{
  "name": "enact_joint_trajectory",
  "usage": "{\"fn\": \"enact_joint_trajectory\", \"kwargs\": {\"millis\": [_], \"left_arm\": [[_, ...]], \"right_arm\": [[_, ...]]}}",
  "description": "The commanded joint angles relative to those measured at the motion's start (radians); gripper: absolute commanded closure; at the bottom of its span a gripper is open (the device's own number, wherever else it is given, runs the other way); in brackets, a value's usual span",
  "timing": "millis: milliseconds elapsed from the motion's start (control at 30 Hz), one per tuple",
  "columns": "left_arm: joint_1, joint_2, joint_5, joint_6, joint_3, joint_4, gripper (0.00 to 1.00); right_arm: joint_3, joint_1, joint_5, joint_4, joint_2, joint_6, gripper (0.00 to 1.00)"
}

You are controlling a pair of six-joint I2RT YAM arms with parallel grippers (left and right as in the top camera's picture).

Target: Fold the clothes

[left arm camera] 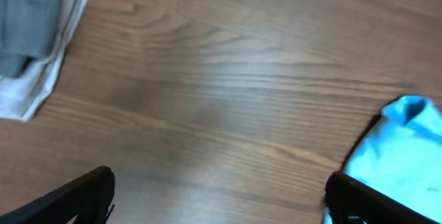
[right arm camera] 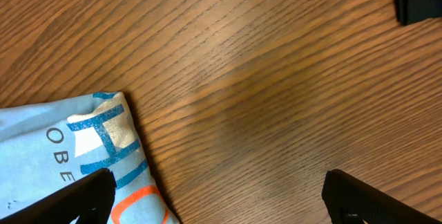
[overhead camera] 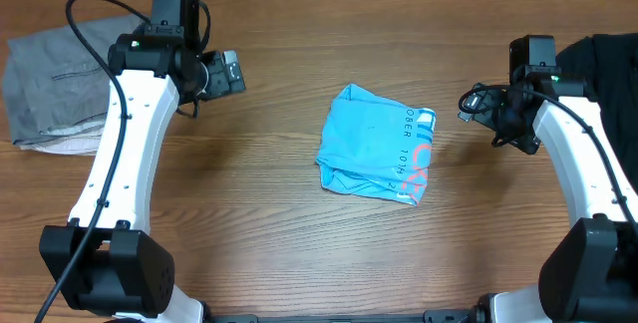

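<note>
Blue folded T-shirt [overhead camera: 374,144]: dark print "OBE", coral letters beside.

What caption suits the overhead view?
Folded light blue T-shirt on the wooden table, left fingers and right fingers open, apart from it.

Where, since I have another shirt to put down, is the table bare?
Bare table lies between the left arm and the blue shirt, and in front of the shirt. The right arm crowds the strip toward the black cloth.
</note>
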Motion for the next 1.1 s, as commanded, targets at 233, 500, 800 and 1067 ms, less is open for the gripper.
{"fn": "enact_joint_trajectory", "kwargs": {"millis": [233, 500, 800, 1067], "left_arm": [[-0.163, 0.01, 0.228, -0.142, 0.004, 0.012, 0.96], [-0.462, 0.169, 0.212, -0.26, 0.002, 0.13, 0.96], [-0.631, 0.417, 0.216, -0.35, 0.002, 0.317, 0.96], [-0.652, 0.526, 0.133, -0.289, 0.002, 0.189, 0.96]], "right_arm": [[0.006, 0.002, 0.017, 0.004, -0.01, -0.002, 0.0], [0.006, 0.002, 0.017, 0.005, -0.01, -0.002, 0.0], [0.006, 0.002, 0.017, 0.011, -0.01, -0.002, 0.0], [0.006, 0.002, 0.017, 0.011, -0.01, -0.002, 0.0]]}}
